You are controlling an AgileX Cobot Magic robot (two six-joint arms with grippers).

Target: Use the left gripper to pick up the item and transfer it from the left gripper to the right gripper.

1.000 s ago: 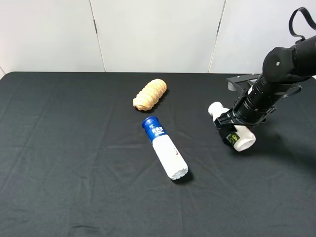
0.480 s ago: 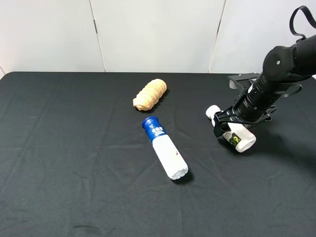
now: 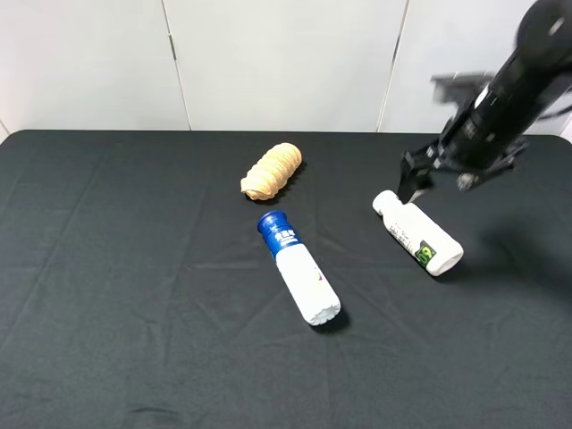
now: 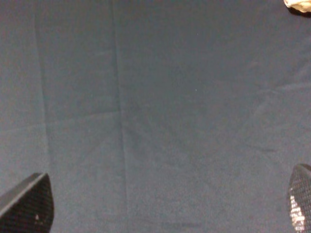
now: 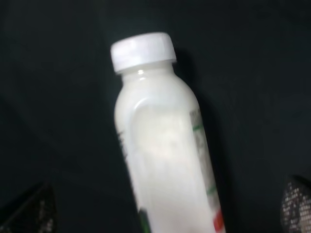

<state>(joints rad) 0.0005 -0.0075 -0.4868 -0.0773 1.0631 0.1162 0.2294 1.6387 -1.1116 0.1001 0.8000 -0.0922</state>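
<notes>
Released since the earlier frame, the item (image 3: 418, 232) now lies alone on its side on the black table (image 3: 134, 295), while the right gripper (image 3: 438, 174) has lifted off it and hangs above its capped end, blurred by motion. Its jaws stand spread and hold nothing; in the right wrist view the bottle (image 5: 163, 145) lies between the two fingertips (image 5: 296, 204) without touching either. The white cap points toward the table's middle and the green patch sits at the far-right base. Left of it, well apart, lies the blue-capped bottle (image 3: 298, 266), and beyond that the tan pastry (image 3: 271, 171). The left gripper (image 4: 165, 204) hovers over bare cloth, its fingers wide apart and empty, with the pastry (image 4: 297, 4) just showing at a corner.
</notes>
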